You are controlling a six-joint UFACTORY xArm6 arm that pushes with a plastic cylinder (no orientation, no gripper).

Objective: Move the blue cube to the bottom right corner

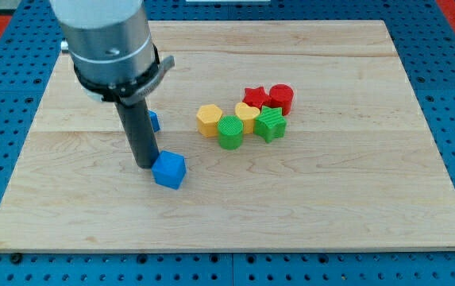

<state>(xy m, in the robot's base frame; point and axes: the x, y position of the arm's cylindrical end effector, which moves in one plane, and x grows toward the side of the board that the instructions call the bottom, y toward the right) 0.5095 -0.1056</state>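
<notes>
The blue cube lies on the wooden board, left of the middle. My tip is down on the board just left of the cube, touching or nearly touching its left side. A second blue block shows only as a sliver behind the rod, above the cube; its shape is hidden.
A cluster lies right of the middle: a yellow hexagonal block, a green cylinder, a yellow heart, a green star, a red star and a red cylinder. A blue pegboard surrounds the board.
</notes>
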